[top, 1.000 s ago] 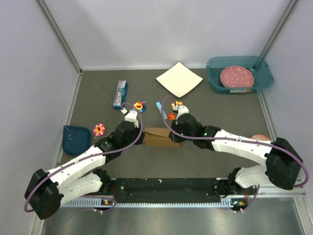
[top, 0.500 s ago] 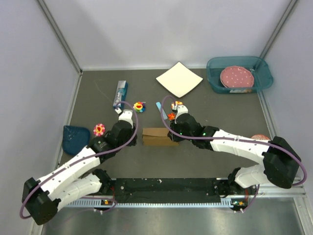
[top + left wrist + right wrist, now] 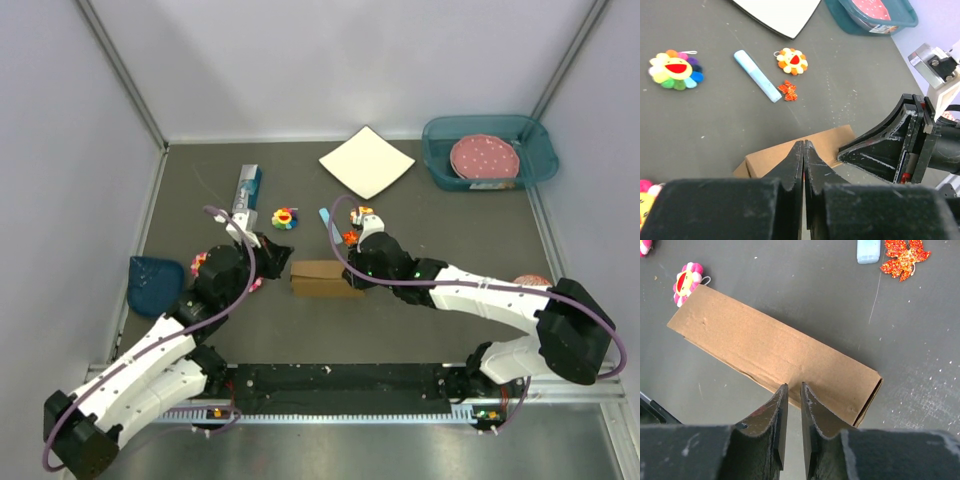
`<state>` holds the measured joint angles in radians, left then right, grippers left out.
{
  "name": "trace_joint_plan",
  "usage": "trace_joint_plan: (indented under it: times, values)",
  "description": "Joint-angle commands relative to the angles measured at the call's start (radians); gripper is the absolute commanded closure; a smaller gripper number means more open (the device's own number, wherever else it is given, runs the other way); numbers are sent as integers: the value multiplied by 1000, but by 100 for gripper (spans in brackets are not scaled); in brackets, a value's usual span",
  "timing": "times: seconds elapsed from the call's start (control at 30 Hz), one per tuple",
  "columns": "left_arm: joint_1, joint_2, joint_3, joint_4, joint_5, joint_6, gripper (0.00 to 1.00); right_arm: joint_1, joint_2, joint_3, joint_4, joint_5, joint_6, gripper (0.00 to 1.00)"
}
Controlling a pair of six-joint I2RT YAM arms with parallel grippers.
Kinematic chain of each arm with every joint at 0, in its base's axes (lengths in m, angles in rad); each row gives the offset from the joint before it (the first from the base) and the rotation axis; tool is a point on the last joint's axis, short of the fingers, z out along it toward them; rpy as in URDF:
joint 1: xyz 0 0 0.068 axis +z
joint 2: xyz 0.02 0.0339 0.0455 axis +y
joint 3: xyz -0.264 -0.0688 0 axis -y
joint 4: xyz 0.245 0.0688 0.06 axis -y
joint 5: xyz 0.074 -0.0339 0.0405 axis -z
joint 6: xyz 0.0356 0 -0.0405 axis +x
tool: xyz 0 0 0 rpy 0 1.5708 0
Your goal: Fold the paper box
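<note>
Folded box [image 3: 322, 279] lies flat on the counter [image 3: 450, 335], centre of frame. Left gripper [image 3: 803, 146] is pressed together and empty, just left of the box's left end. Right gripper [image 3: 791, 388] is nearly together with only a thin slit, tips over the box's near long edge; contact unclear. Blue stick [image 3: 757, 76] lies beyond.

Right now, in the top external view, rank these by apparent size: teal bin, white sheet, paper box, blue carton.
1. teal bin
2. white sheet
3. paper box, partly covered, so its rank against the sheet is unsure
4. blue carton
</note>
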<state>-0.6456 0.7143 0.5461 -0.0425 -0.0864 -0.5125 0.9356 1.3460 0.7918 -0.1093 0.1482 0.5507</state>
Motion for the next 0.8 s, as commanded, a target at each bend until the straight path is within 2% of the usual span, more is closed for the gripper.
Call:
trace_joint_plan:
  times: [0.0, 0.17, 0.5, 0.67, 0.77]
  values:
    - [60, 85, -49, 223, 213, -78, 100, 6, 42, -54, -98, -12, -6, 85]
    - [130, 175, -149, 270, 271, -162, 100, 6, 24, -71, -98, -15, -3, 86]
    - [144, 312, -207, 155, 277, -162, 100, 6, -31, -71, -113, -7, 6, 85]
    - [144, 274, -207, 133, 246, -153, 100, 3, -198, -5, -112, 50, 5, 82]
    - [144, 255, -201, 112, 223, -141, 100, -38, -276, -3, -83, 16, 28, 82]
